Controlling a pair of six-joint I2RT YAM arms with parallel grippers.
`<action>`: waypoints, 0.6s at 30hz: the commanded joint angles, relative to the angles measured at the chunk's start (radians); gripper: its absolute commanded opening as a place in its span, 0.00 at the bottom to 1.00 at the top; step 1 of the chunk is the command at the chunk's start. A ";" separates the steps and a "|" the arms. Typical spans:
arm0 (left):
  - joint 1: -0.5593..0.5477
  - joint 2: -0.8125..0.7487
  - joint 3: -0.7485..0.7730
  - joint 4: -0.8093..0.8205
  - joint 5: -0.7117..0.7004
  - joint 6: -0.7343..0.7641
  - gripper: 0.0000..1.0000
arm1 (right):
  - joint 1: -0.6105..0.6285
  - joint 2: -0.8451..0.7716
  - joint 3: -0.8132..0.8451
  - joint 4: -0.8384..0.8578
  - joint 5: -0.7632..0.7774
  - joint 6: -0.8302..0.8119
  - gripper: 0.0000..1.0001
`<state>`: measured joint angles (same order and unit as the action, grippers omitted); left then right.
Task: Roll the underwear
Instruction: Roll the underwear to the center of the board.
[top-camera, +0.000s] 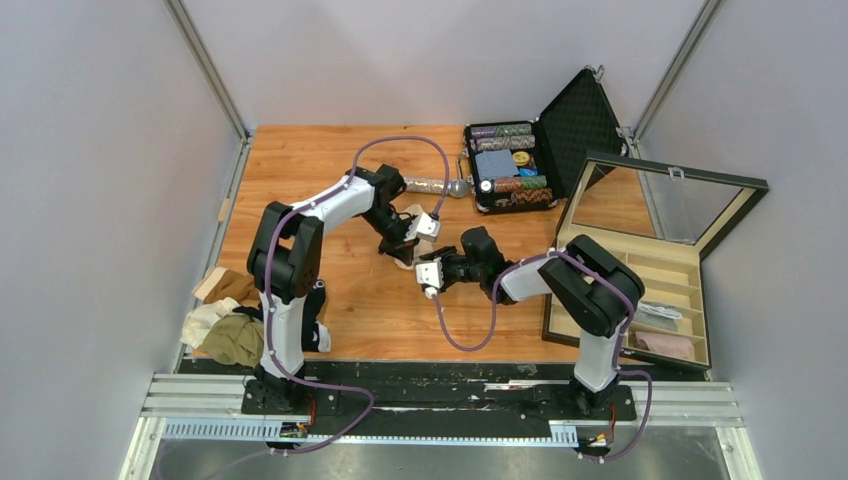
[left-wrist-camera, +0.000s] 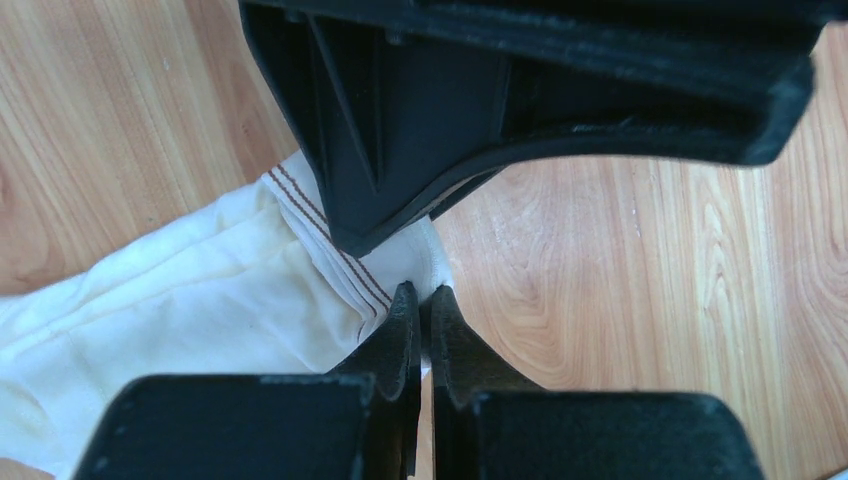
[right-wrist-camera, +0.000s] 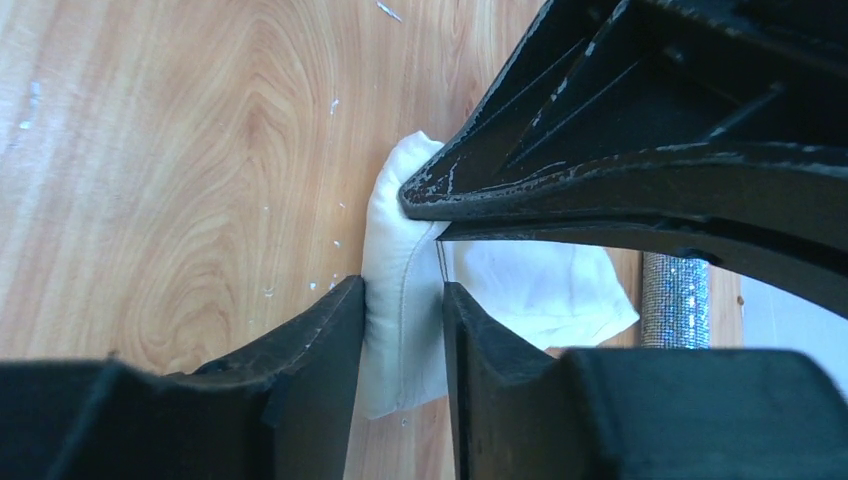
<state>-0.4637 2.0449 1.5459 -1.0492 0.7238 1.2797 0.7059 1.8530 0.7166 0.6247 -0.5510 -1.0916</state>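
A cream-beige underwear (top-camera: 404, 260) lies mid-table between both arms. In the left wrist view it spreads to the left as pale cloth (left-wrist-camera: 200, 300) with brown stitch lines along its hem. My left gripper (left-wrist-camera: 420, 295) is shut on the hem's corner; in the top view the left gripper (top-camera: 400, 245) is just above the cloth. My right gripper (right-wrist-camera: 403, 295) is closing on a thick fold of the underwear (right-wrist-camera: 405, 260) between both fingers; in the top view the right gripper (top-camera: 416, 263) reaches in from the right. Each wrist view shows the other gripper's black body close overhead.
More underwear is piled at the table's left edge: brown (top-camera: 226, 285), white (top-camera: 204, 320), olive-green (top-camera: 235, 341). A glittery silver microphone (top-camera: 440, 186) lies behind the arms. An open case of poker chips (top-camera: 510, 165) and an open wooden compartment box (top-camera: 640, 290) stand at the right.
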 joint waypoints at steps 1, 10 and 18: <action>0.010 -0.026 0.013 0.018 0.038 -0.019 0.00 | 0.009 0.052 0.063 -0.003 0.069 -0.009 0.29; 0.017 -0.073 -0.043 0.058 0.018 -0.213 0.00 | -0.034 -0.102 0.126 -0.444 0.035 -0.087 0.00; 0.016 -0.125 -0.143 0.200 0.045 -0.679 0.00 | -0.068 -0.181 0.314 -1.138 -0.059 -0.262 0.00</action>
<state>-0.4721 1.9675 1.4513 -0.8902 0.8066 0.9039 0.6720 1.7138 0.9325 -0.0647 -0.5663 -1.2510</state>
